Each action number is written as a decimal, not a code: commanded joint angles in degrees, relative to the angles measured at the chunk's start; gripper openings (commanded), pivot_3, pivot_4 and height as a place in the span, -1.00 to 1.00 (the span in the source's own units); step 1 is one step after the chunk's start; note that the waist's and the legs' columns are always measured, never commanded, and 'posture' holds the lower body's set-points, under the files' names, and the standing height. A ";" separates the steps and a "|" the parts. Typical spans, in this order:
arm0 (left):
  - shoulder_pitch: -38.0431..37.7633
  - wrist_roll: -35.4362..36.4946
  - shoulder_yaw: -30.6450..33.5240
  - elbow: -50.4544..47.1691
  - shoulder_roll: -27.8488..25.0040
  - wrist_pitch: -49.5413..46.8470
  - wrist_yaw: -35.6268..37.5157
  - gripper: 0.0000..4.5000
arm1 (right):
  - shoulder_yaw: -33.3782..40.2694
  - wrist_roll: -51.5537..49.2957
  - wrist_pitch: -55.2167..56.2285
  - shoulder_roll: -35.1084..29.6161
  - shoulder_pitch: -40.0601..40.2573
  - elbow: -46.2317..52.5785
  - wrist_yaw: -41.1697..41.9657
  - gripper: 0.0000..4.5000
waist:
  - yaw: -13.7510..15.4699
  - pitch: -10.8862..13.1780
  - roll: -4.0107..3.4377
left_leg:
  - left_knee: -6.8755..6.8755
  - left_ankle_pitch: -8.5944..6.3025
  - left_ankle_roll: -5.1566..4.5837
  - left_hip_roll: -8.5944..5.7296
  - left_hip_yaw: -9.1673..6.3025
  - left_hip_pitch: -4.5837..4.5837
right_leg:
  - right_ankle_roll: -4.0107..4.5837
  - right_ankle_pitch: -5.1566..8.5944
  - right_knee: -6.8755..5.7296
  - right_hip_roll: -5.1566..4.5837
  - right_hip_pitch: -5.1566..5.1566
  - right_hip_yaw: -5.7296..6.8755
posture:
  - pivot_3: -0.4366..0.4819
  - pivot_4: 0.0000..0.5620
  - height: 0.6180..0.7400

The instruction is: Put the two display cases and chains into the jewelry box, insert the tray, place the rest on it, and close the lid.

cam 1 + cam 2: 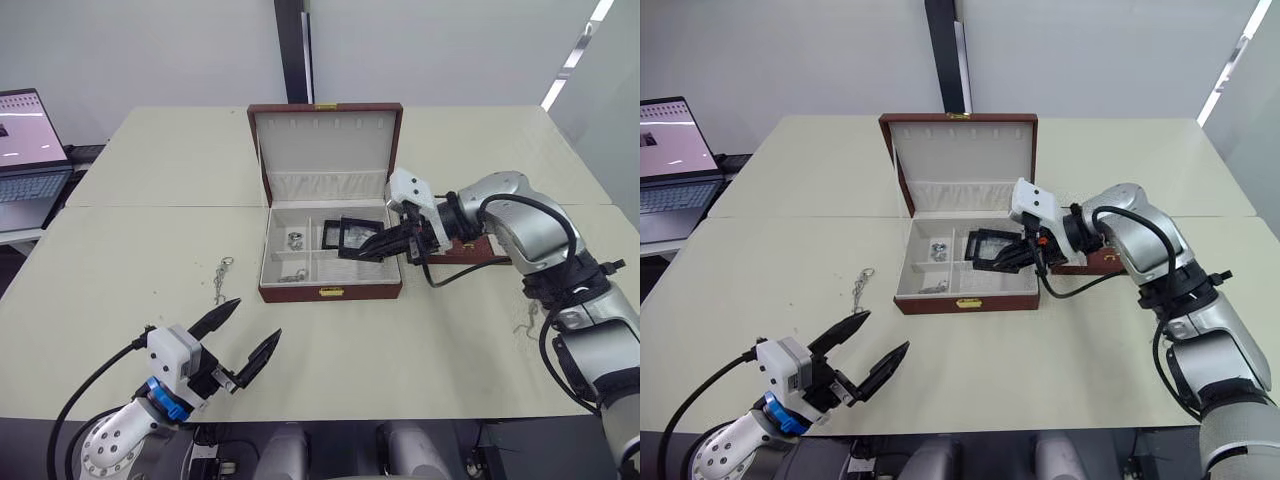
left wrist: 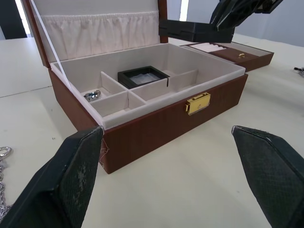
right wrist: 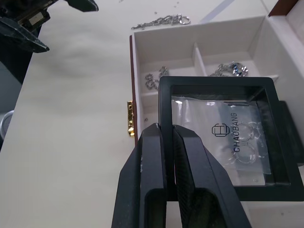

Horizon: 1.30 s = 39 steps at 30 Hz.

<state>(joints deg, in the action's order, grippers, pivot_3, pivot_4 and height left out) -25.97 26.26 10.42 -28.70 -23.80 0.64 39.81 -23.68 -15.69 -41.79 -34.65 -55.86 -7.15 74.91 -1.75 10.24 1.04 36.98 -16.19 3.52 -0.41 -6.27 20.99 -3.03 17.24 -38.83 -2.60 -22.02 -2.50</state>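
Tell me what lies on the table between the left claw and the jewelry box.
A silvery chain lies on the tabletop between the left claw and the jewelry box, nearer the box's left front corner. The rest of that stretch is bare table, as the left eye view shows.

Only readable text: "CHAOBANG" on the display case

The word w/ a small square logo above it is showing on the clear packet inside the black display case (image 3: 223,135), seen thru the window in the right wrist view. The laptop (image 1: 25,160) screen is glowing but nothing's legible on it, same w/ the jewelry box (image 1: 330,255) clasp, no markings I can make out.
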 commanded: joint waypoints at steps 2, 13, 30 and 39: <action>0.26 0.16 -0.69 -2.57 -0.02 -0.20 -0.69 1.00 | -0.99 1.49 -1.46 1.98 -1.99 -2.13 0.04 -0.99 | -0.08 0.00 0.00 | 0.00 0.00 0.00 0.01 0.00 0.00 | 0.00 0.00 -0.03 0.01 -0.03 0.00 | -0.05 -0.47 1.00; 0.70 -0.35 -1.82 -3.67 -0.20 -1.40 -1.96 1.00 | -4.09 4.75 1.96 4.29 -1.95 -8.21 2.87 -0.99 | -0.10 0.00 -0.01 | 0.00 0.00 0.00 0.01 0.02 0.02 | 0.00 0.00 -0.04 0.02 -0.07 -0.01 | -0.05 -0.47 1.00; 1.02 -1.04 -2.65 -6.18 -0.11 -3.45 -4.61 1.00 | -0.60 6.37 5.38 7.21 -3.24 -11.56 3.64 0.09 | -0.11 0.01 -0.02 | -0.01 0.00 0.00 0.02 0.01 0.04 | 0.01 0.00 -0.05 0.03 -0.10 -0.01 | -0.05 -0.47 1.00; 4.13 -0.18 -1.41 -5.04 -0.57 -6.62 -5.70 1.00 | 6.86 2.56 5.28 7.69 -2.95 -11.03 3.07 0.99 | -0.11 0.01 -0.02 | -0.01 0.00 0.00 0.01 0.01 0.05 | 0.01 0.00 -0.05 0.03 -0.10 -0.01 | -0.05 -0.47 1.00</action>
<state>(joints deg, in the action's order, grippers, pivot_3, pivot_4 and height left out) -22.39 25.28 8.13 -33.13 -23.87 -5.04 35.27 -20.09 -10.75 -36.68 -26.65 -58.66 -20.32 78.19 -1.85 10.25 1.01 36.96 -16.18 3.52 -0.40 -6.27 21.04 -3.02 17.23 -38.87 -2.57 -22.11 -2.51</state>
